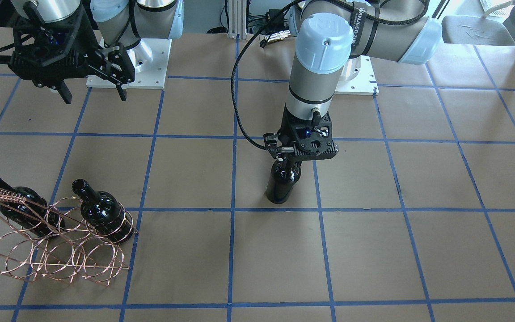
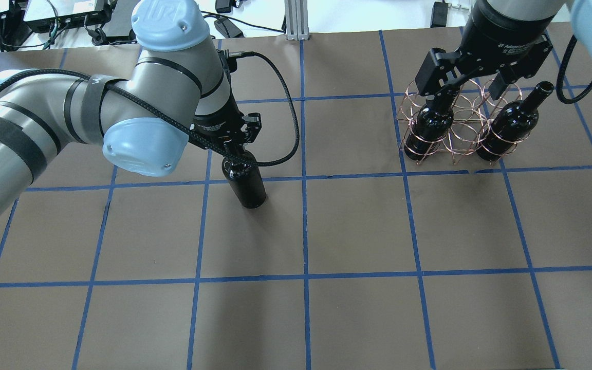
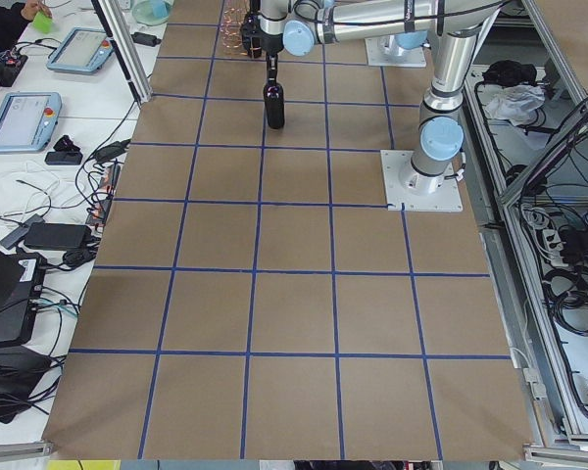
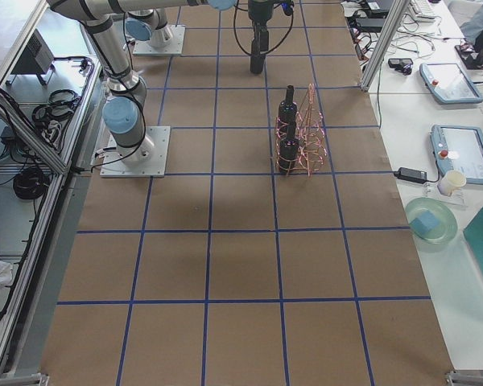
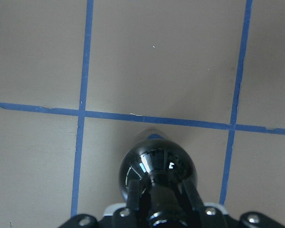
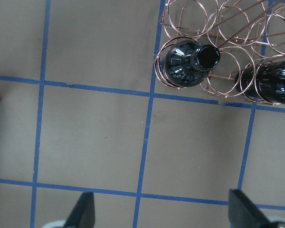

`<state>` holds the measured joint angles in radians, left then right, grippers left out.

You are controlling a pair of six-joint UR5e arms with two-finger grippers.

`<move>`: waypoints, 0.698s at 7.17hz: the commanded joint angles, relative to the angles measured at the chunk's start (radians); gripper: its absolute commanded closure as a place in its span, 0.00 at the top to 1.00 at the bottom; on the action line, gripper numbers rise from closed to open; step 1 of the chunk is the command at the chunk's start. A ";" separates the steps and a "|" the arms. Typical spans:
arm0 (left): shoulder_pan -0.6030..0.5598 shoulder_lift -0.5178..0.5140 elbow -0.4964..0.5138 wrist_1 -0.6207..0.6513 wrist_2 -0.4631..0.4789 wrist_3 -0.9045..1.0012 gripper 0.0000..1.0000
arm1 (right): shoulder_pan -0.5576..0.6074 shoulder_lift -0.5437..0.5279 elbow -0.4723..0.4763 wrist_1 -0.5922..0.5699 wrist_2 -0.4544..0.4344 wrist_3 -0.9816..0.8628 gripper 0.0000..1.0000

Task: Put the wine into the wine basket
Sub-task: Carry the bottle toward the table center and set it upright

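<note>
the left gripper [image 1: 288,162] is closed on the slim neck of the wine [image 1: 280,187], coming down on it from above, its fingers [image 5: 133,191] pressed to either side of the neck in the left wrist view. the bottle stands upright near the middle of the brown desk [image 1: 418,250], beside a crossing of blue tape lines; whether its base touches the surface i cannot tell. the wine basket [image 1: 61,261] sits well apart, over on the robot's right side, with two more dark bottles [image 1: 16,203] [image 1: 102,209] standing in rings of the row nearer the robot. the right gripper [image 1: 95,96] hangs above the desk close to the basket, its fingers spread wide and holding nothing.
</note>
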<state>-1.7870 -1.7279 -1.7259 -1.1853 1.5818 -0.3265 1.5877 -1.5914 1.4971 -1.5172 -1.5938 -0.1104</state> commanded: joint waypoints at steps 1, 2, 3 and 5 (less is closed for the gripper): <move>0.000 0.004 -0.003 0.003 -0.002 0.004 1.00 | 0.000 0.001 0.000 0.000 0.000 0.000 0.99; 0.001 0.005 0.008 0.003 -0.003 0.004 1.00 | 0.000 -0.001 0.000 0.000 0.000 0.001 0.99; 0.014 0.017 0.038 0.006 -0.012 0.004 1.00 | 0.002 -0.001 0.000 -0.001 0.000 0.003 0.99; 0.084 0.021 0.208 -0.106 -0.005 0.018 1.00 | 0.012 -0.005 0.000 0.000 0.002 0.049 0.99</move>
<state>-1.7508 -1.7099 -1.6203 -1.2211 1.5754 -0.3184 1.5935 -1.5947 1.4966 -1.5182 -1.5928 -0.0944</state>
